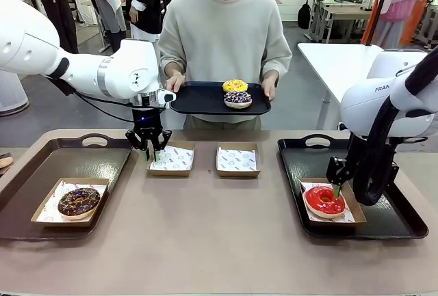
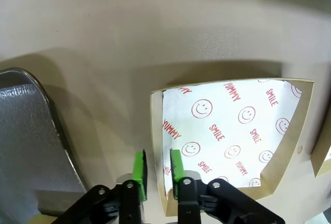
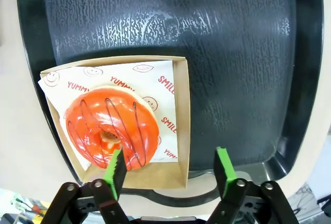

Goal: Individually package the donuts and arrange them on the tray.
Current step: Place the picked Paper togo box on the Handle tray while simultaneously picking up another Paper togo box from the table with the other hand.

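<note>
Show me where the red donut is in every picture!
Front view: red donut lower right, on the right tray.
Right wrist view: red donut lower left, above the right gripper.
Left wrist view: faces another box.
Shared landmark: the right tray.

We list two white, rounded arms: the left arm [image 1: 41,46], with a silver joint band [image 1: 104,76] and a thin black cable [image 1: 102,104]; the right arm [image 1: 373,101], lettered "FRAN" in grey, with a thick black hose [image 1: 376,166]. Left gripper [image 2: 158,167] and right gripper [image 3: 168,169]: black linkages, silver pivot pins, green pads [image 3: 223,164]. Person [image 1: 226,29]: pale grey-green sweatshirt, long sleeves.
</note>
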`<state>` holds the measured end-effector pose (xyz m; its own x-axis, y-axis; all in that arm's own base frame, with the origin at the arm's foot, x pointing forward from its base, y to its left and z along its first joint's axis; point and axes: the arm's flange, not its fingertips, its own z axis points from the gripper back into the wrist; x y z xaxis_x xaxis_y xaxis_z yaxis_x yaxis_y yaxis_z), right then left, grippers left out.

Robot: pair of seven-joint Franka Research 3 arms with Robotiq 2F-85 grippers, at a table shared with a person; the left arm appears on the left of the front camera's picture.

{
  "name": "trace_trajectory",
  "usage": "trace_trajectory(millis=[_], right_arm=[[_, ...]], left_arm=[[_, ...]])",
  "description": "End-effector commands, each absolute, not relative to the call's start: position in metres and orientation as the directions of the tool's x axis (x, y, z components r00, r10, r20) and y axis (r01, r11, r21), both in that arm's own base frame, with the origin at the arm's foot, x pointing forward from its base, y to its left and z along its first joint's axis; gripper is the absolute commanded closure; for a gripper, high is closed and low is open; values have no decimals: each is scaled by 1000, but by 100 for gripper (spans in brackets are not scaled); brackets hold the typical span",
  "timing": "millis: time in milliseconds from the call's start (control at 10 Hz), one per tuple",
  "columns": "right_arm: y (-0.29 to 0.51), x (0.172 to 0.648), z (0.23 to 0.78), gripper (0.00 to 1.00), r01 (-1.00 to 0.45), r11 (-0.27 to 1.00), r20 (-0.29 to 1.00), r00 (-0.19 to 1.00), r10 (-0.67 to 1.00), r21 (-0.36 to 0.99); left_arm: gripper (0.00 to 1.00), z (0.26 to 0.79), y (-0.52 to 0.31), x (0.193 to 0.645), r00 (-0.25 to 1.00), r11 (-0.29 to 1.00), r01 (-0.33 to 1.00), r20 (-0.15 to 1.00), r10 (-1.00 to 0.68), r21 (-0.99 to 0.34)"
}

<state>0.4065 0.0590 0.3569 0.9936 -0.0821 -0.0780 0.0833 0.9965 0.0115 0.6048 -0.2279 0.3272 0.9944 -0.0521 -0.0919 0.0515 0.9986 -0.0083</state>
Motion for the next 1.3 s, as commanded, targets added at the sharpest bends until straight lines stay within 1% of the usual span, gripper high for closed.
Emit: trace_trajectory(millis=[0,400,600,800,900,1100,1200], right_arm=[[60,408,357,0,79,996,-79,994,-75,52],[60,404,360,0,83,994,-73,994,-78,75],[59,395,367,0,87,990,-100,992,-76,111],[42,365,391,0,5,939,-106,994,33,345],[16,344,407,0,-7,885,-64,997,42,466],[-53,306,429,0,19,758,37,998,-58,652],[-89,289,437,0,41,690,82,986,-144,723]], left_arm=[[100,328,-224,609,994,998,61,-90,-64,-35],[100,328,-223,607,994,998,57,-90,-61,-40],[100,331,-222,605,994,997,56,-89,-60,-45],[100,349,-222,593,986,993,87,-136,-98,-84],[100,366,-225,583,986,990,113,-117,-123,-89],[100,399,-236,570,985,985,145,-75,-152,-97],[100,414,-241,569,987,984,147,-57,-153,-99]])
